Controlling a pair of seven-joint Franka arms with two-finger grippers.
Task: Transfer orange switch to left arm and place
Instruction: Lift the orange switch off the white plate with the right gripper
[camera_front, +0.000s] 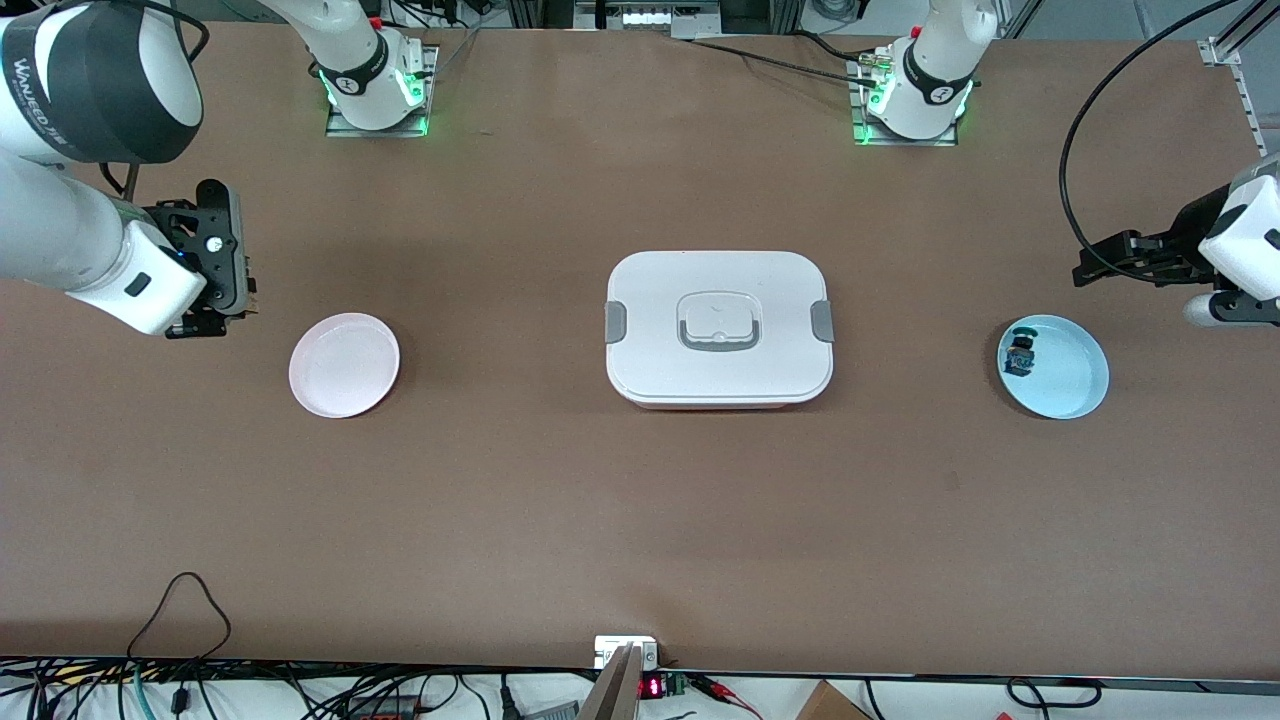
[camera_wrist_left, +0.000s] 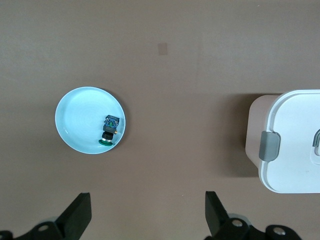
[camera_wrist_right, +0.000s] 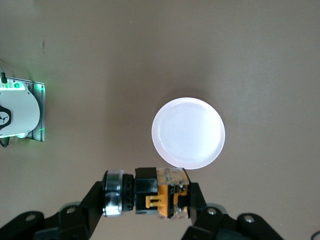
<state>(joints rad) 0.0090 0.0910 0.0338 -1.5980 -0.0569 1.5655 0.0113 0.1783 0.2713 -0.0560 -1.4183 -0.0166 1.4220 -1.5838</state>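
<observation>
Brown table (camera_front: 640, 520), orange switch (camera_wrist_right: 160, 197) clamped in right claw (camera_wrist_right: 147, 200), left claw (camera_wrist_left: 147, 212) open.

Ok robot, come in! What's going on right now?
Right gripper shut on orange switch, up beside pink plate. Left gripper open, above blue plate. Box mid-table between plates.

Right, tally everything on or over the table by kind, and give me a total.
Round plates: 2, a pale pink plate and a light blue plate
Small switches: 2, the orange-and-black switch in the shut right gripper and a teal-topped blue switch on the blue plate
Large white lidded box: 1
Total: 5
</observation>
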